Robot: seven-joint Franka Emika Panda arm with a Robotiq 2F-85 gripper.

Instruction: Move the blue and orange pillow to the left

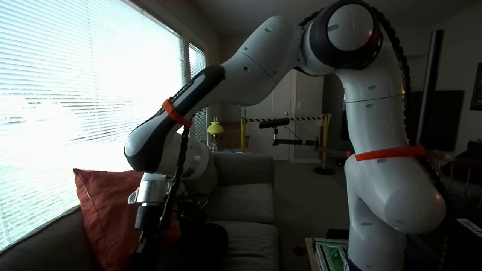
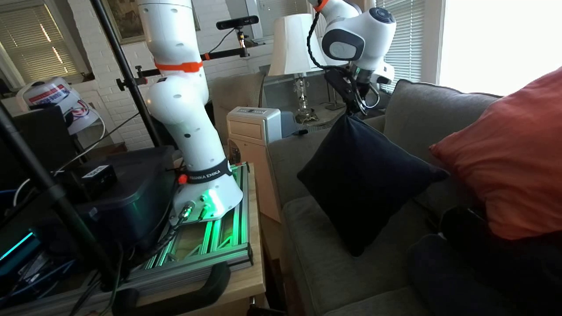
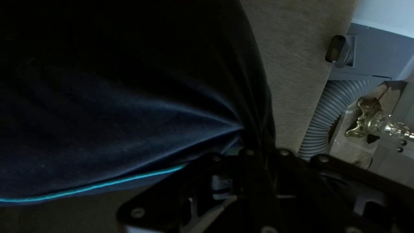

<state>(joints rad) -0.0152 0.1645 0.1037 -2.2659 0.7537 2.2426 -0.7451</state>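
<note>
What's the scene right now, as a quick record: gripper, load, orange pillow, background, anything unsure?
Gripper: clamped on one corner of the load
Load: dark navy pillow with bright blue piping, held over the sofa
Orange pillow: by the sofa's backrest, not gripped
Background: white-shaded lamp
Unsure: whether the load's lowest corner touches the seat

Daylight glares white through the window (image 1: 94, 75) above the sofa (image 1: 243, 203) in both exterior views, while the sofa lies dim. Green light spills over the robot's base (image 2: 208, 195) beside the sofa. The wrist view is murky, its gripper (image 3: 266, 151) near-black and slightly blurred.
</note>
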